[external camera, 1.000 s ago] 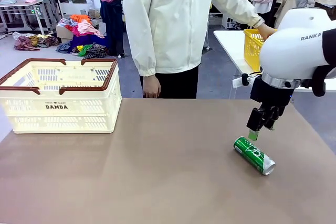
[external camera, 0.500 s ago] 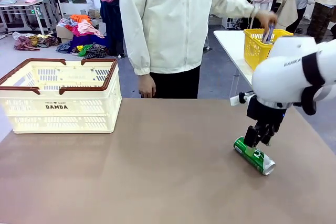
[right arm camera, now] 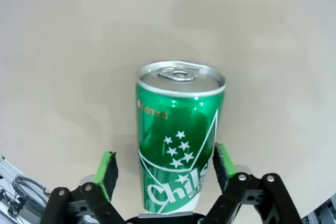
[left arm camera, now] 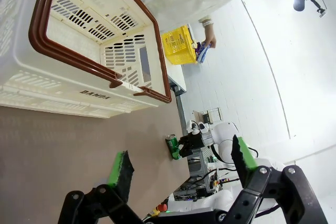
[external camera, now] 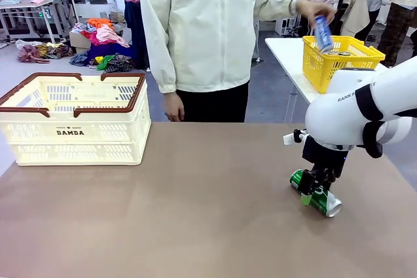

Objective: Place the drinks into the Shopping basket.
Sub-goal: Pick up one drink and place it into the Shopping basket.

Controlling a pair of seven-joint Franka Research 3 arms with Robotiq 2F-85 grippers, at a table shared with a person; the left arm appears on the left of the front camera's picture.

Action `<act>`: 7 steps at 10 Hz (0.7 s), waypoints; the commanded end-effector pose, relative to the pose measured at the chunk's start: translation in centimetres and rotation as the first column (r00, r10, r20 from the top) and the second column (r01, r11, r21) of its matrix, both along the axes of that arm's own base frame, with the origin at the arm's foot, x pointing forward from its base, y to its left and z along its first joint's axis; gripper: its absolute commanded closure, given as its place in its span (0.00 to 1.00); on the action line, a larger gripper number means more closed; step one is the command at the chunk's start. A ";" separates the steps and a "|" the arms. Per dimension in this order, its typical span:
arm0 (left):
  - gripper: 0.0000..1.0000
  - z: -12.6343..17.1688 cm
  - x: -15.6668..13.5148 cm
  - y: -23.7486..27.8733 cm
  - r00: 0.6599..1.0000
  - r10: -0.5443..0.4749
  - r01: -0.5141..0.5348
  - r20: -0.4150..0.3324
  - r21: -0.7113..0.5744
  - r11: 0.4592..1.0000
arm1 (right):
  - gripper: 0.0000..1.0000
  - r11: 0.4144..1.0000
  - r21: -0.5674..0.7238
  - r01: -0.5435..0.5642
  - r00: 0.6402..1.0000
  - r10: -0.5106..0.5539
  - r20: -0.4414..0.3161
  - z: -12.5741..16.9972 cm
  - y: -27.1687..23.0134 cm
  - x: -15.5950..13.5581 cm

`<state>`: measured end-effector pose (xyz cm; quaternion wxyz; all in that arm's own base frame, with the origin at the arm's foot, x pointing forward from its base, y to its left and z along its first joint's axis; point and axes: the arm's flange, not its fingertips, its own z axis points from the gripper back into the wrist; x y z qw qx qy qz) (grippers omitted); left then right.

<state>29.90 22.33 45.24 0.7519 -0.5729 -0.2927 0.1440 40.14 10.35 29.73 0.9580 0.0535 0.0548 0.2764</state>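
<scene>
A green drink can (external camera: 317,198) lies on its side on the brown table at the right. My right gripper (external camera: 311,191) is down over it, open, one finger on each side. The right wrist view has the green can (right arm camera: 178,145) between the green pads (right arm camera: 107,169), with a small gap on the left side. The person's hand holds a blue can (external camera: 322,32) above a yellow basket. The cream Shopping basket (external camera: 75,118) stands at the table's far left. My left gripper (left arm camera: 182,162) hangs open with nothing in it, near the Shopping basket (left arm camera: 79,61).
A small yellow basket (external camera: 342,60) sits on a white side table behind my right arm. The person in a cream jacket (external camera: 202,30) stands at the far edge of the table. Open brown tabletop lies between the can and the Shopping basket.
My right gripper has dropped from above the green can down around it. The person's hand has lifted a blue can out of the yellow basket.
</scene>
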 end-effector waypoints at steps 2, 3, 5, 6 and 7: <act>0.00 0.2 -0.1 0.1 1.000 -0.010 0.010 0.014 0.000 1.000 | 1.00 0.998 0.051 0.023 1.000 -0.024 0.005 -0.4 -1.1 -0.5; 0.00 0.2 -0.1 0.1 1.000 -0.010 0.010 0.014 0.000 1.000 | 1.00 0.997 0.053 0.050 0.999 -0.050 0.005 0.0 -2.5 -1.1; 0.00 0.2 -0.1 0.1 1.000 -0.010 0.010 0.014 0.000 1.000 | 1.00 0.986 0.093 0.139 0.990 -0.138 -0.016 0.7 -6.9 -3.3; 0.00 0.2 -0.1 0.1 1.000 -0.010 0.010 0.014 0.000 1.000 | 1.00 0.944 0.183 0.276 0.961 -0.272 -0.047 1.7 -12.4 -5.4; 0.00 0.2 -0.1 0.1 1.000 -0.010 0.010 0.014 0.000 1.000 | 1.00 0.824 0.410 0.391 0.919 -0.371 -0.130 3.1 -18.8 -8.5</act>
